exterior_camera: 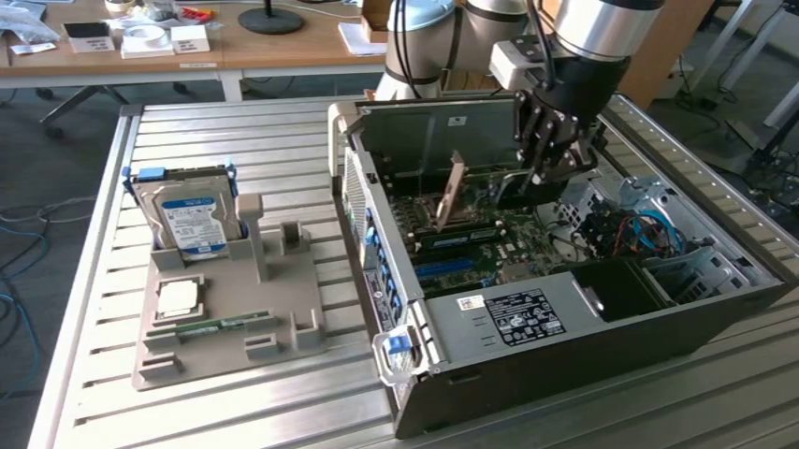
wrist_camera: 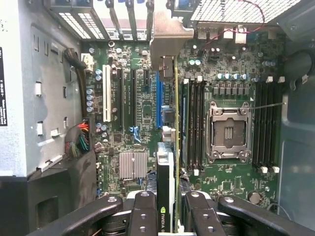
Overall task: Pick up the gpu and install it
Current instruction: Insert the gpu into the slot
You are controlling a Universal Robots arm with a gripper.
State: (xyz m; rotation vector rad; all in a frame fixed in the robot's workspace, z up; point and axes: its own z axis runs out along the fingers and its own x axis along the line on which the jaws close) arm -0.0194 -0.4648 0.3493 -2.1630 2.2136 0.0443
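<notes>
My gripper (exterior_camera: 549, 173) is inside the open computer case (exterior_camera: 537, 327), shut on the gpu (exterior_camera: 518, 192). In the wrist view the gpu (wrist_camera: 170, 147) is seen edge-on between my fingers (wrist_camera: 145, 211), a thin dark board with its pale metal bracket (wrist_camera: 167, 34) at the far end by the case's rear slots. The card hangs upright over the green motherboard (wrist_camera: 140, 110), running along the blue slot (wrist_camera: 159, 101). Whether its edge touches the slot I cannot tell.
A CPU socket (wrist_camera: 230, 132) and memory slots (wrist_camera: 194, 123) lie beside the card. On the exterior view's left, a grey holder (exterior_camera: 225, 327) carries a silver hard drive (exterior_camera: 187, 215), a CPU chip (exterior_camera: 179, 297) and a green memory stick (exterior_camera: 212, 326). The case walls close in around my gripper.
</notes>
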